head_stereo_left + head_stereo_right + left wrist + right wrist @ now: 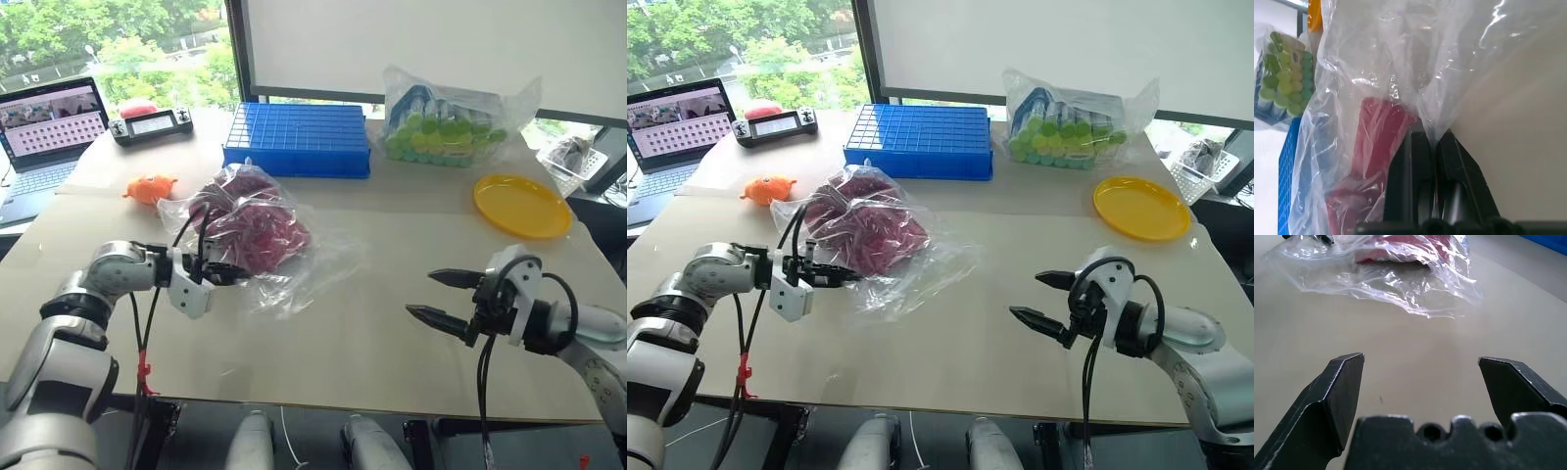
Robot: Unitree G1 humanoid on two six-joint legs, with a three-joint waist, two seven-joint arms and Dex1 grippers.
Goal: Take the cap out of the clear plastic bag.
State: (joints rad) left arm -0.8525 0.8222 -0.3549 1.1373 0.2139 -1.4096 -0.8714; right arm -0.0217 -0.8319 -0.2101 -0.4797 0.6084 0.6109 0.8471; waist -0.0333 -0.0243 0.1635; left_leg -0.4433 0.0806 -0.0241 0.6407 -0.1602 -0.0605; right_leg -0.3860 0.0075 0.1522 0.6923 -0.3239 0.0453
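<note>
Your right gripper nearest cam, jaws wide, empty, well apart from bag. Left gripper pinched tight on clear plastic bag edge. Cap w/in bag mid-table. Extraction not yet done; you've grip only.

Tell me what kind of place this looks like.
Probably an office or lab set up for robot trials: a light table by a big window, an open laptop, and a handheld controller beside it.

An office or lab: laptop on table by window.
</note>
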